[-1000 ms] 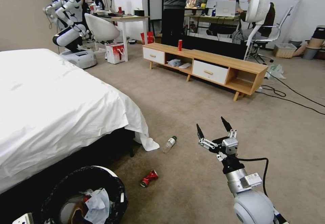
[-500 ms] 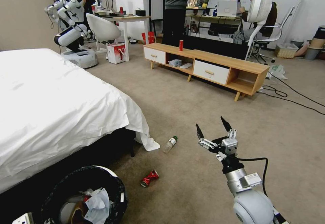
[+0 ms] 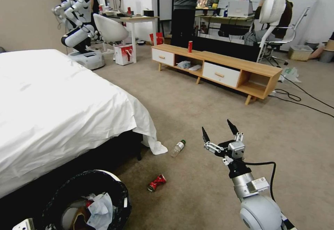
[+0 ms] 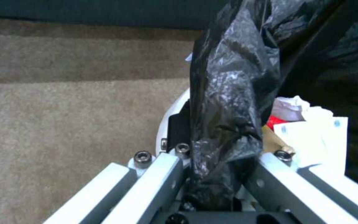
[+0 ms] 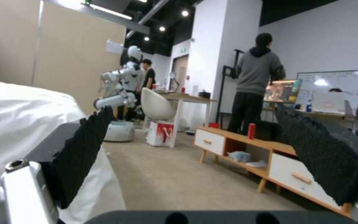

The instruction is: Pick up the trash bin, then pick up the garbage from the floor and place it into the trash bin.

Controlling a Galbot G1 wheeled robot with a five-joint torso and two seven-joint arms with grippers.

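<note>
The trash bin (image 3: 120, 192), lined with a crinkled black bag, hangs at the lower left of the head view with tissues and other litter inside. My left gripper (image 4: 218, 161) is shut on its rim, with the black bag (image 4: 228, 93) bunched between the fingers. On the carpet lie a crushed red can (image 3: 156, 182) and a clear bottle with a green cap (image 3: 177, 148), near the bed's corner. My right gripper (image 3: 218, 132) is held above the floor to the right of the bottle, open and holding nothing; in the right wrist view its pads (image 5: 84, 149) stand wide apart.
A bed with a white sheet (image 3: 52, 111) fills the left side. A low wooden cabinet (image 3: 240, 66) stands ahead with an upright red can (image 3: 190, 46) on it. Black cables (image 3: 299, 97) cross the floor at right. Another robot (image 3: 78, 31) and people stand farther back. Open carpet lies ahead.
The whole head picture has shifted slightly rightward, so the camera has turned a little. Both arms keep their pose relative to it; the bin stays held.
</note>
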